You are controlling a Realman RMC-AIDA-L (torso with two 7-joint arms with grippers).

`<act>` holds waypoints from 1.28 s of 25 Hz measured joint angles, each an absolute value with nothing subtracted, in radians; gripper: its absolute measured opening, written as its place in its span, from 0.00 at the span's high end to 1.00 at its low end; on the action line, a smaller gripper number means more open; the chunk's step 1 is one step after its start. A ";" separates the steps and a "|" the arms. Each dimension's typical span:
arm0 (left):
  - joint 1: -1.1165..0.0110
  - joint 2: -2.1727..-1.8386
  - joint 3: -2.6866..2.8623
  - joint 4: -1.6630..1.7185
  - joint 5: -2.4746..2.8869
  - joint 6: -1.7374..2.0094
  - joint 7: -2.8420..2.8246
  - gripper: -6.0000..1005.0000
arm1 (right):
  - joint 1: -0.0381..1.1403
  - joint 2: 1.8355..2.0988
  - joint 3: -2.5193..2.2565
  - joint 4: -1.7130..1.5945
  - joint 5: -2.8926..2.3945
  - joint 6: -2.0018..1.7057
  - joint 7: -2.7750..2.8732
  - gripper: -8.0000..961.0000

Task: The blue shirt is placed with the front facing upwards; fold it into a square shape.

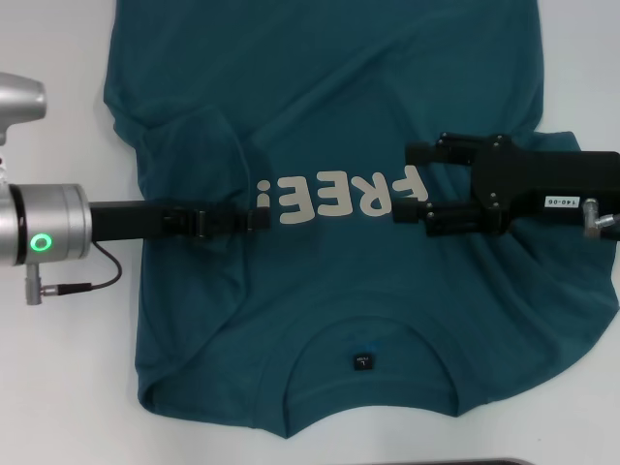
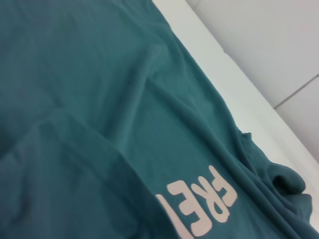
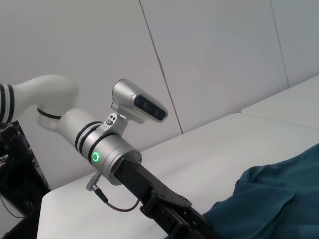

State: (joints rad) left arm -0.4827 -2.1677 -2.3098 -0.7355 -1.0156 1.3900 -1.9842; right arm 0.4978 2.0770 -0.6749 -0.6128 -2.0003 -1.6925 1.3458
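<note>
The blue shirt [image 1: 329,242] lies mostly flat under both pincers, left sleeve tucked inward beside the left pincer [image 1: 260,219], whose opening I cannot tell; the right pincer [image 1: 415,182] gapes wide, so most folds remain.

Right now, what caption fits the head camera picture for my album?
Two grippers, left gripper and right gripper, face each other over the blue shirt on the white table.

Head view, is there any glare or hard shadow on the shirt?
Head view: light is even, no glare on the blue shirt, only soft shadows in its wrinkles and under the left claw and right claw. Left wrist view: similarly soft fold shading.
</note>
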 joint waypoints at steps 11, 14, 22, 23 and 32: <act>-0.493 -2.163 -2.320 -0.735 -1.017 1.391 -1.985 0.30 | 0.493 2.077 -0.672 -0.612 -2.000 -1.695 1.335 0.05; -0.478 -2.161 -2.322 -0.751 -1.015 1.392 -1.986 0.30 | 0.492 2.077 -0.670 -0.612 -2.000 -1.695 1.335 0.05; -0.458 -2.151 -2.315 -0.759 -0.998 1.384 -1.986 0.30 | 0.492 2.077 -0.670 -0.615 -2.000 -1.694 1.335 0.05; -0.457 -2.150 -2.315 -0.758 -0.994 1.383 -1.986 0.30 | 0.492 2.077 -0.670 -0.615 -2.000 -1.694 1.335 0.05; -0.454 -2.149 -2.316 -0.758 -0.952 1.390 -1.988 0.30 | 0.492 2.075 -0.666 -0.614 -1.999 -1.694 1.334 0.05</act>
State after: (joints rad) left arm -0.4536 -2.1492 -2.3158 -0.7579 -0.9524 1.3905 -1.9881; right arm 0.4924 2.0755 -0.6655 -0.6135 -1.9987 -1.6941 1.3345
